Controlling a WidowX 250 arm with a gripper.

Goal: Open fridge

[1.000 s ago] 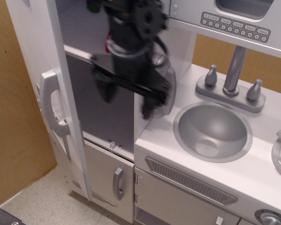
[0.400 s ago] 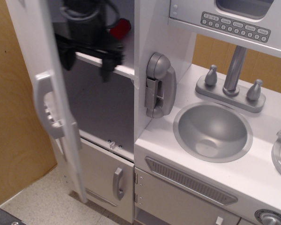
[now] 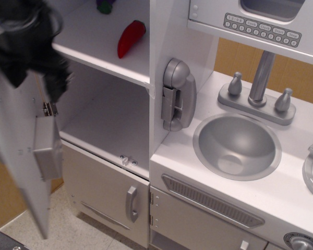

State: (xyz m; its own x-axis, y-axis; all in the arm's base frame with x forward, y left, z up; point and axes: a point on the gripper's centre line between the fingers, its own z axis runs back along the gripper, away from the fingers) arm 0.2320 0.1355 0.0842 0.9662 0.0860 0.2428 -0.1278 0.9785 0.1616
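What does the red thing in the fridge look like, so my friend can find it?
Look inside the open fridge, on its upper white shelf. The red pepper lies near the right wall. It is long, shiny and bright red, unlike the dark purple thing behind it.

— What do we see on the shelf?
— We see a red pepper [image 3: 131,38] lying tilted, and a purple thing [image 3: 105,6] behind it, cut off by the top edge.
— And to the right?
— We see a grey toy phone [image 3: 178,94] on the side wall, just beside a round grey sink [image 3: 237,146]. A tap [image 3: 260,78] stands behind the sink, between two knobs.
— Above that?
— A microwave keypad [image 3: 262,28]. Below the counter we see a vent grille [image 3: 213,201] and a small lower door with a short grey handle [image 3: 131,203].
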